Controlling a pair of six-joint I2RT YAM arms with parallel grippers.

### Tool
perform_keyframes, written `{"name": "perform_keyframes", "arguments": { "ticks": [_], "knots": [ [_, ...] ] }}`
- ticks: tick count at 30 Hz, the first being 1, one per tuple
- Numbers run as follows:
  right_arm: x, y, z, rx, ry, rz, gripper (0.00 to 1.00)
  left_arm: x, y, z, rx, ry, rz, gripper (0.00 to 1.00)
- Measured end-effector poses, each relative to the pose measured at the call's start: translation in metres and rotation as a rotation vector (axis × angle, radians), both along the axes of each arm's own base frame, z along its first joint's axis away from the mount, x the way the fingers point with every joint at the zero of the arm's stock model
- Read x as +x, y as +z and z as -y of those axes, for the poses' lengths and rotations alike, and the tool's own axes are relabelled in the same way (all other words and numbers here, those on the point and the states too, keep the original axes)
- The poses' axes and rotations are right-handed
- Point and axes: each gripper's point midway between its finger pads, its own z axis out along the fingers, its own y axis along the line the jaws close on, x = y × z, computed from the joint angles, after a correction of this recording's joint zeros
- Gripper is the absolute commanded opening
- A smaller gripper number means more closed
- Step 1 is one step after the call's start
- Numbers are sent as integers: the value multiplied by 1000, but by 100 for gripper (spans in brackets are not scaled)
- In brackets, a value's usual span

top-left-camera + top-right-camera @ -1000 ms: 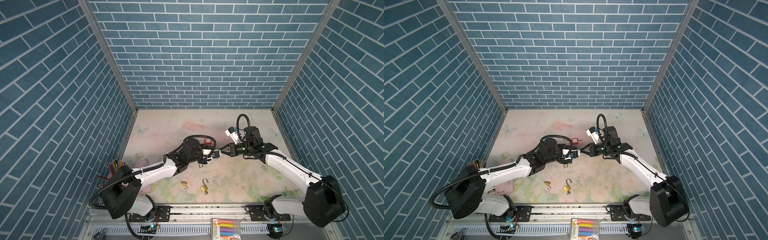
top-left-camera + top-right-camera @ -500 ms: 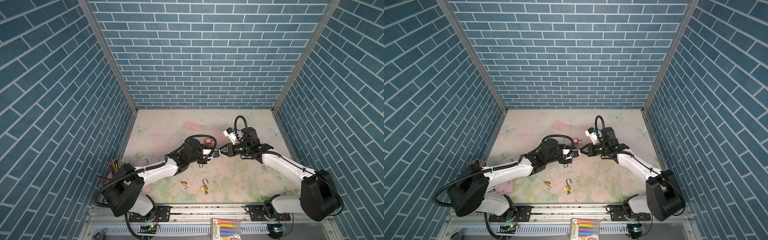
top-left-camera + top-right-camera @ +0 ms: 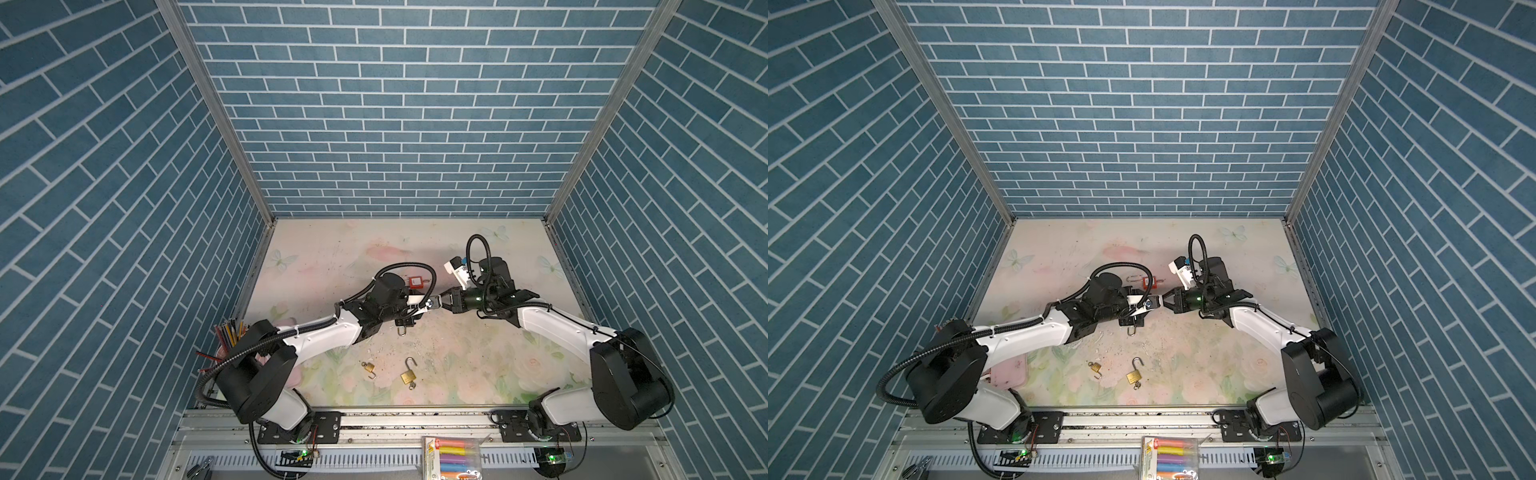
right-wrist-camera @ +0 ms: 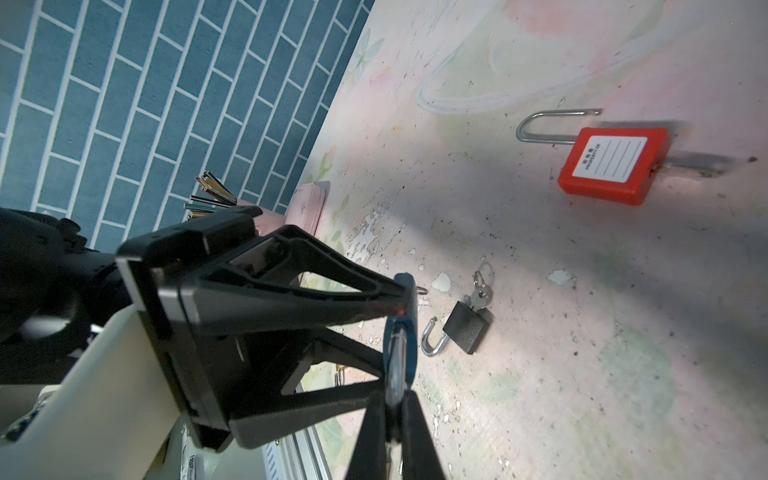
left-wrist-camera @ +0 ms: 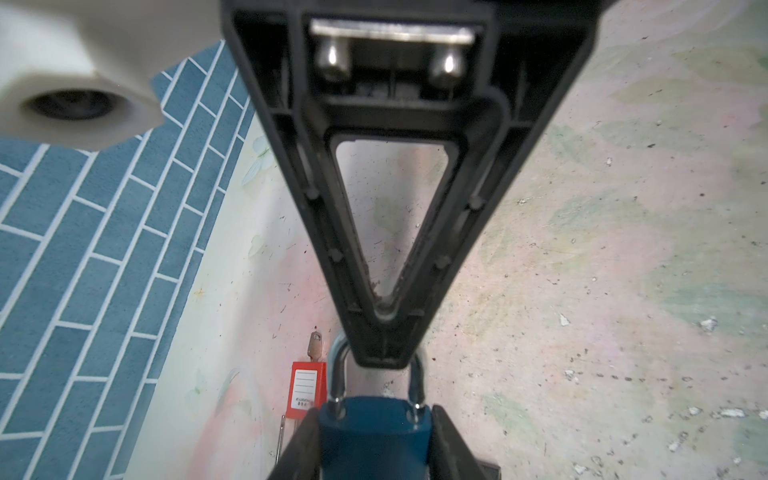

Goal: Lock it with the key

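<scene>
You have the jaws of your left gripper (image 5: pixel 374 415) pressed against both sides of the blue padlock (image 5: pixel 374 440). Its silver shackle (image 5: pixel 338 374) has both legs seated in the body. Your right gripper (image 5: pixel 384 355) reaches in as a black triangular frame, and its tip covers the crown of the shackle. Just beside the blue padlock, the red padlock (image 5: pixel 306 388) lies flat on the table (image 5: pixel 582 270) with its white label up and a key (image 5: pixel 316 344) sticking out of its end. The table looks scuffed and flecked, and the blue brick wall (image 5: pixel 104 249) borders it.
</scene>
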Motion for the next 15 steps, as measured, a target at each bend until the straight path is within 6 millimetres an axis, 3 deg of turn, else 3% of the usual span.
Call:
{"name": "perform_keyframes", "arguments": {
  "ticks": [15],
  "knots": [
    [9, -11, -10, 42, 8, 0, 0, 6, -1, -4, 19, 41, -31, 0]
  ]
}}
